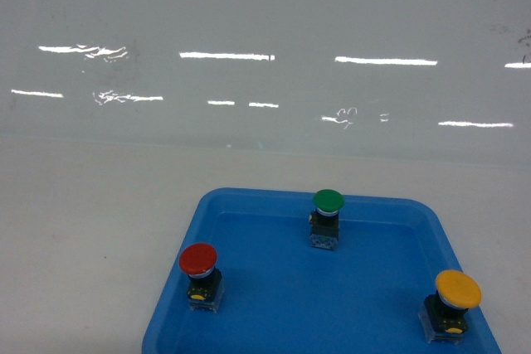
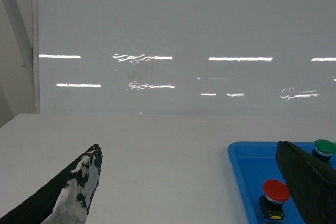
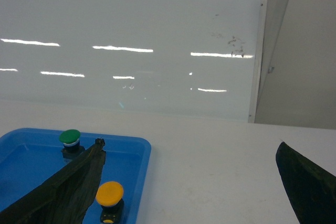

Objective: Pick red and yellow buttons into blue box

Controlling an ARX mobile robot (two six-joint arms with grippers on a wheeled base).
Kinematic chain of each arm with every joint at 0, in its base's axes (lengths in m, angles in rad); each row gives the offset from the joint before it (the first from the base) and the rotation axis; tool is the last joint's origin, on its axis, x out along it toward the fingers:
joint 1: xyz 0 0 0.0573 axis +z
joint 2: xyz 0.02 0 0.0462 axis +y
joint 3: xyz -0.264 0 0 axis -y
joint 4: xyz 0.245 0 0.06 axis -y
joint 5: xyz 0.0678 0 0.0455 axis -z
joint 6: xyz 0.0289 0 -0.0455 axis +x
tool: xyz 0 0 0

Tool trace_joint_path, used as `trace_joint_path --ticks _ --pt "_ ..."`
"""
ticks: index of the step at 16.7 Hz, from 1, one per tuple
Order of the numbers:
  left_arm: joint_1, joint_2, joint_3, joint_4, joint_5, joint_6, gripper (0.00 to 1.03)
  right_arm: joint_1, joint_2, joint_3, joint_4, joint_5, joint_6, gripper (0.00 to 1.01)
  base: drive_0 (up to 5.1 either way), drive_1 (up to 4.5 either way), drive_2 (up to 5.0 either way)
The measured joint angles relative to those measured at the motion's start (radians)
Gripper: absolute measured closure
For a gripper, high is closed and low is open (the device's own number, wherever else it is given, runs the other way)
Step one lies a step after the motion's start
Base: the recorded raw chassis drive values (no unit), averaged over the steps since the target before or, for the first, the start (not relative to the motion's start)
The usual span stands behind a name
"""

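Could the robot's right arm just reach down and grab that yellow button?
Probably yes. The yellow button stands upright in the blue tray, ahead of and well below the open right gripper, with nothing covering it.

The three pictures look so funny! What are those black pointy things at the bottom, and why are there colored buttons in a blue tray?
These come from three cameras on one robot. One sits on its head and looks down at the white table. The other two ride on its wrists, one on each arm. The black pointy shapes are fingers of the left claw and fingers of the right claw, seen from very close. Both claws are open and hold nothing.

On the table lies a shallow blue tray. Standing in it are three push buttons: a red button, a yellow button and a green button. The robot should move red and yellow into a big blue box, which no picture shows.
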Motion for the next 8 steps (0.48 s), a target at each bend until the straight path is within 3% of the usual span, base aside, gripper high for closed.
trace_joint_path --ticks 8 --pt "0.000 0.000 0.000 0.000 0.000 0.000 0.05 0.000 0.000 0.000 0.000 0.000 0.000 0.03 0.0 0.00 0.0"
